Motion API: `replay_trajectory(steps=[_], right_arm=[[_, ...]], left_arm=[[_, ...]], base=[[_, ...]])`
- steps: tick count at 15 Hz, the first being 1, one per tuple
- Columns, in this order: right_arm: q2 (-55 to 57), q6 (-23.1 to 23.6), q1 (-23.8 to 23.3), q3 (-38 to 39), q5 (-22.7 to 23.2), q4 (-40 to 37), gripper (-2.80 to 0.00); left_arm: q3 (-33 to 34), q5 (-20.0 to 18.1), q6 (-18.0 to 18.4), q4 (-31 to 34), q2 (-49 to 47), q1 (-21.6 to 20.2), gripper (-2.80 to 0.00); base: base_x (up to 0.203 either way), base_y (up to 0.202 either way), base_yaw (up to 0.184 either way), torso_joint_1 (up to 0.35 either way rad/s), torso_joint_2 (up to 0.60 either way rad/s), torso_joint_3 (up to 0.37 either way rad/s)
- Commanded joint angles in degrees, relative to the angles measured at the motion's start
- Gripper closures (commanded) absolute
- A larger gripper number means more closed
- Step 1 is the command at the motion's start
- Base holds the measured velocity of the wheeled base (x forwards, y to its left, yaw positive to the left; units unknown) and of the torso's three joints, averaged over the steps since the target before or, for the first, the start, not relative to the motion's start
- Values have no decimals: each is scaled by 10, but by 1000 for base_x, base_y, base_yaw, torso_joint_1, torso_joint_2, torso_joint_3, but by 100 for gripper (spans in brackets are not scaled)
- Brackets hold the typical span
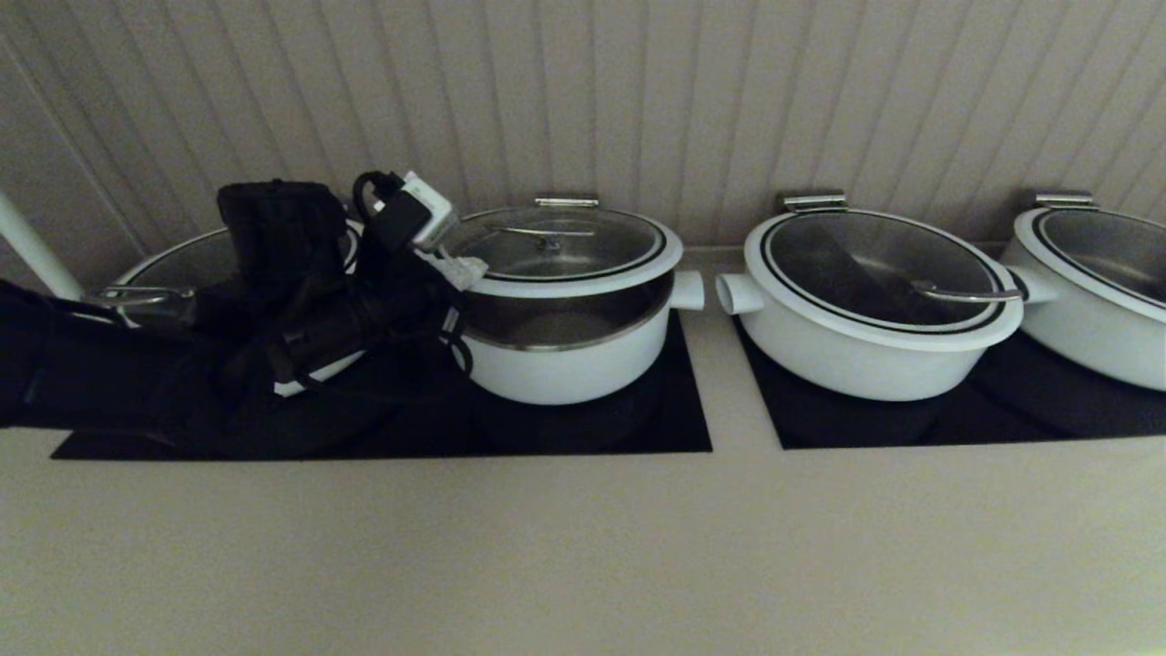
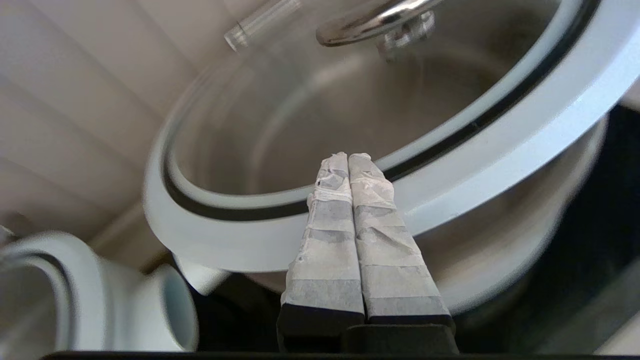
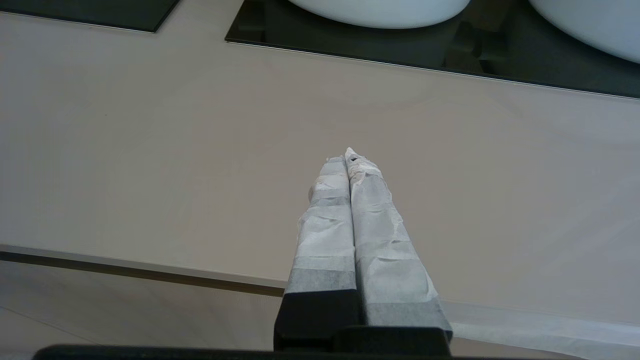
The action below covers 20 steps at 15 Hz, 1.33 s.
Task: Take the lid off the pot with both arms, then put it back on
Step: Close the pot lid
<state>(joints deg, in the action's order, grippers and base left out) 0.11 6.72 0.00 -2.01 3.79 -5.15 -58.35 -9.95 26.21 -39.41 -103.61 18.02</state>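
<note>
The left arm [image 1: 273,310] hides most of the far-left pot [image 1: 173,264]. The rightmost pot [image 1: 1102,282] is cut off by the head view's edge.

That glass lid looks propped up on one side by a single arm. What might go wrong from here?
1. The lid is tilted, raised only by the shut left gripper under its rim; it might slide off.
2. If it slips, it may bang onto the pot.
3. The right gripper is far off above the counter, giving no support.

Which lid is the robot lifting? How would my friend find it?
Look along the row of white pots on the black cooktops by the striped wall, to the pot second from the left. Its lid is raised above it, beside the left gripper. Only this lid has its steel handle in the centre.
</note>
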Motion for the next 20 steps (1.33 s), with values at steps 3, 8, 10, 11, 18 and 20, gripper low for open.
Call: replay_trajectory(steps=[3, 8, 10, 11, 18, 20], right_arm=[[1, 1, 0, 0, 0, 0, 0], [1, 1, 0, 0, 0, 0, 0], [1, 1, 0, 0, 0, 0, 0], [1, 1, 0, 0, 0, 0, 0], [0, 1, 0, 0, 0, 0, 0], [1, 1, 0, 0, 0, 0, 0]], left_arm=[[18, -1, 2, -24, -16, 0, 0], [40, 0, 2, -51, -31, 0, 0], [46, 0, 2, -58, -35, 0, 0], [49, 0, 1, -67, -41, 0, 0], [88, 1, 0, -139, -76, 0, 0], [86, 1, 0, -140, -85, -1, 0]], base=[[0, 0, 0, 0, 0, 0], [0, 0, 0, 0, 0, 0], [0, 0, 0, 0, 0, 0], [0, 0, 0, 0, 0, 0], [0, 0, 0, 0, 0, 0], [0, 0, 0, 0, 0, 0]])
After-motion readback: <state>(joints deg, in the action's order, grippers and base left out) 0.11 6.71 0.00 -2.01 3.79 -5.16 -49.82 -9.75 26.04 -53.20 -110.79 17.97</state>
